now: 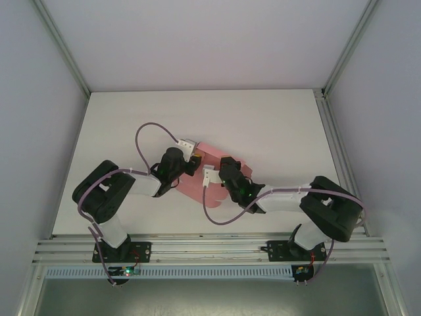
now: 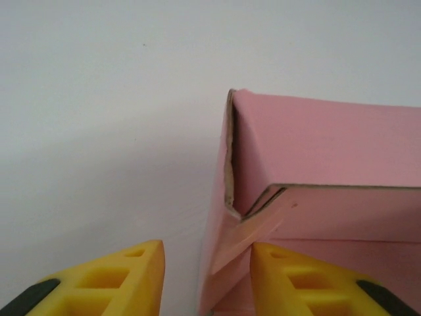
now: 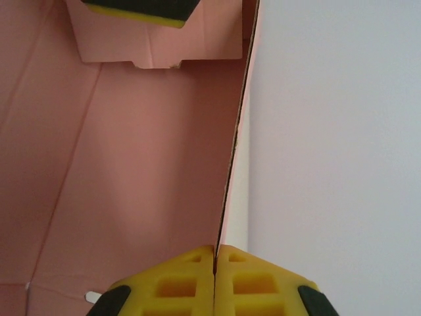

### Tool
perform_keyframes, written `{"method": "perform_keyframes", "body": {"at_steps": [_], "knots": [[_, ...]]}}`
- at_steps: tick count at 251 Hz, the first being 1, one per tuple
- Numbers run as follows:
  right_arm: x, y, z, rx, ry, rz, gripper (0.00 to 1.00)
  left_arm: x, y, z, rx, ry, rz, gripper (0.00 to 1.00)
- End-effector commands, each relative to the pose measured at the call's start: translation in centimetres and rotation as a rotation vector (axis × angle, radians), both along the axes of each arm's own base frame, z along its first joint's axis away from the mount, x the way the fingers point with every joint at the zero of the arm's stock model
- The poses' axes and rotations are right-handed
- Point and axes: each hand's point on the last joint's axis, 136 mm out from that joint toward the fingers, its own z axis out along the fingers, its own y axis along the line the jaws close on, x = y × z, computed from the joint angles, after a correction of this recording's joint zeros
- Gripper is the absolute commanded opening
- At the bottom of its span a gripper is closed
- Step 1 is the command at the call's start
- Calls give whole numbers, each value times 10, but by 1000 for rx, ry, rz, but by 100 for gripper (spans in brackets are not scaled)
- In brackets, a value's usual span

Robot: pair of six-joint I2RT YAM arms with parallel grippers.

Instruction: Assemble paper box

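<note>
Right wrist view shows your right gripper (image 3: 216, 262) clenched on the paper box (image 3: 131, 164). Its jaws meet on the free edge of a raised side wall, with the box's pink inside on one side of that wall and the white table (image 3: 342, 164) on the other. Your left gripper (image 2: 207, 266) is released, its jaws apart and straddling the lower edge of a box corner without squeezing it. From above, the box (image 1: 212, 153) sits about mid-table, with one gripper at each side of it.

Watch that pinch. The card looks thin, so I judge a sideways pull by the right arm would crease or tear the wall, or drag the light box across the table. Closing the left jaws where they stand could crush the corner rather than seat it.

That corner is the weak spot. In the left wrist view its seam gapes, the cut edge looks ragged and brownish, and a tucked flap shows through the gap. Otherwise the box is plain pink, unmarked and only partly raised, with fold lines inside and a notched flap at its far inner end.
</note>
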Motion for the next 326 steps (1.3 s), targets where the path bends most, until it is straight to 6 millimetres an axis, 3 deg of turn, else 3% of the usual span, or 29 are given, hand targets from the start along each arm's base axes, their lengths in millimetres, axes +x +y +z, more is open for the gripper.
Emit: {"method": "perform_keyframes", "body": {"at_steps": [1,62,105,126,132,171,192,208,267,289,308,326], "knots": [[-18,9,-25,-24,165,78,7,14,-8,32,-17,-106,-1,34],[-18,11,-33,-16,183,71,6,38,6,23,-25,-106,161,31],[-15,7,-28,-9,173,45,5,46,18,8,73,-94,249,19],[-16,6,-27,5,176,35,4,47,32,-1,153,-65,333,20],[-16,4,-26,9,177,30,3,46,38,-4,171,-54,367,26],[-18,-3,-24,28,186,7,0,32,69,-28,177,12,530,28],[-19,-4,-25,28,191,1,0,27,68,-41,162,39,527,23],[-19,-5,-26,27,195,-2,0,27,67,-46,164,49,523,0],[-13,-8,-22,78,196,-35,0,29,57,-34,155,9,467,0],[-10,-9,-14,131,195,-54,9,27,47,-22,97,-23,409,0],[-4,-10,5,204,166,-81,19,24,37,-5,38,-67,346,0],[0,-9,34,303,136,-88,44,17,28,13,-2,-87,280,0]]}}
